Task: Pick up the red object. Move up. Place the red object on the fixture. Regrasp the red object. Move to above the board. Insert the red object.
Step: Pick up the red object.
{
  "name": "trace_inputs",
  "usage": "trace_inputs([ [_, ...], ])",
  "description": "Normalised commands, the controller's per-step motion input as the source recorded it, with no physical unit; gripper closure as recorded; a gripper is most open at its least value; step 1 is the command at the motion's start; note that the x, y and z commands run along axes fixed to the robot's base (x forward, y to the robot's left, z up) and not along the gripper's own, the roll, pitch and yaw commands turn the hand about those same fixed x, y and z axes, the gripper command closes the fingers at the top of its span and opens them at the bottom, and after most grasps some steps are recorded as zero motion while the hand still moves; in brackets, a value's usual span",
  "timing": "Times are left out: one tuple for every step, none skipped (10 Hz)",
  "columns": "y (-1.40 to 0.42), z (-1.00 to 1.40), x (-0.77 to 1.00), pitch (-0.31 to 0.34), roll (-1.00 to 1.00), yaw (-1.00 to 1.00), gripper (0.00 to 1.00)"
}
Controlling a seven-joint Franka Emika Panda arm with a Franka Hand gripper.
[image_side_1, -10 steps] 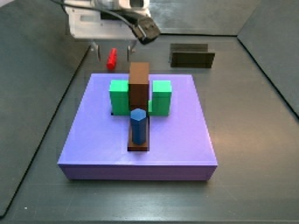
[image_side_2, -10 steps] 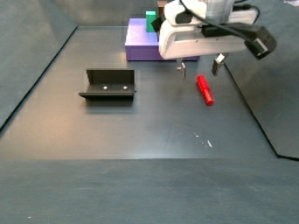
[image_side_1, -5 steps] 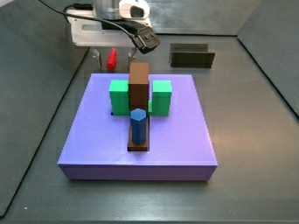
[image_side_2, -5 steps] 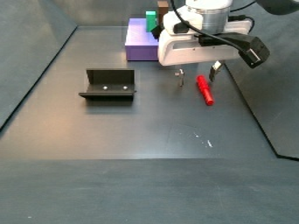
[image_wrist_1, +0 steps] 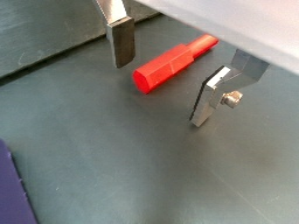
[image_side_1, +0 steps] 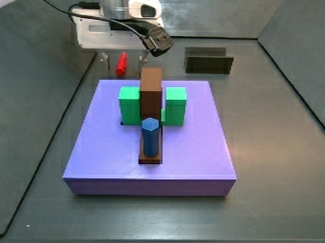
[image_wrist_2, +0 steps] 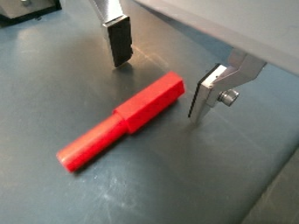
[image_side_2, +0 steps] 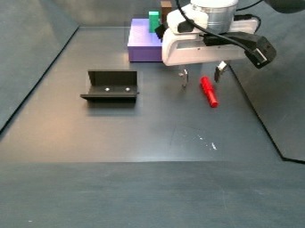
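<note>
The red object (image_wrist_1: 173,63) lies flat on the dark floor; it also shows in a wrist view (image_wrist_2: 122,120) and in both side views (image_side_1: 122,64) (image_side_2: 209,91). My gripper (image_wrist_1: 162,87) hangs just above it, open, with one end of the peg between the two silver fingers (image_wrist_2: 117,39). The gripper also shows in both side views (image_side_2: 202,69) (image_side_1: 112,59). The fixture (image_side_2: 110,86) stands apart on the floor, also seen in a side view (image_side_1: 210,61). The lavender board (image_side_1: 154,142) bears a brown bar, two green blocks and a blue peg (image_side_1: 150,135).
The floor is a dark tray with raised walls on all sides. The board (image_side_2: 143,40) lies close behind the gripper. A corner of the board shows in a wrist view (image_wrist_1: 12,188).
The gripper has come down, so its open fingers now straddle one end of the peg. The peg has not moved.
</note>
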Motion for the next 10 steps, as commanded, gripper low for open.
trace_inputs([
  [0.16,-0.09,-0.15,0.0,0.02,-0.1,0.0],
  [0.0,0.0,-0.07,0.0,0.0,-0.07,0.0],
  [-0.03,0.0,0.0,0.0,0.0,0.0,0.0],
  [0.0,0.0,0.0,0.0,0.0,0.0,0.0],
  [0.0,0.0,0.0,0.0,0.0,0.0,1.0],
  [0.0,0.0,0.0,0.0,0.0,0.0,1.0],
  [0.0,0.0,0.0,0.0,0.0,0.0,1.0],
  [0.0,0.0,0.0,0.0,0.0,0.0,1.0],
  [0.0,0.0,0.0,0.0,0.0,0.0,1.0],
  [0.0,0.0,0.0,0.0,0.0,0.0,1.0],
])
